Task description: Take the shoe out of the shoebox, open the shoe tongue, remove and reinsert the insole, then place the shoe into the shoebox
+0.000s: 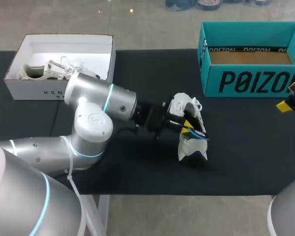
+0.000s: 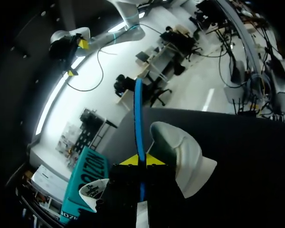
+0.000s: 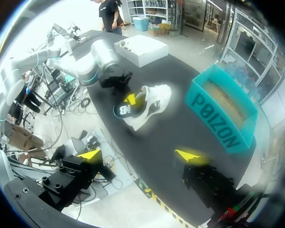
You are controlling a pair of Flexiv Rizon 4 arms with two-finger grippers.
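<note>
The white shoe (image 1: 189, 147) is set near the tabletop's middle, toward its front edge, just off the near left corner of the teal shoebox (image 1: 250, 73) at the far right corner. The blue-edged insole (image 2: 138, 114) is clamped edge-on in the left gripper (image 2: 142, 160), over the shoe's opening. The right gripper (image 3: 140, 155) is spread apart and empty, and is judged the farther of the two.

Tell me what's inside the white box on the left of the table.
A white laced shoe lies in the white box, against its near wall. My left arm covers the box's near right corner, hiding that end of the shoe.
</note>
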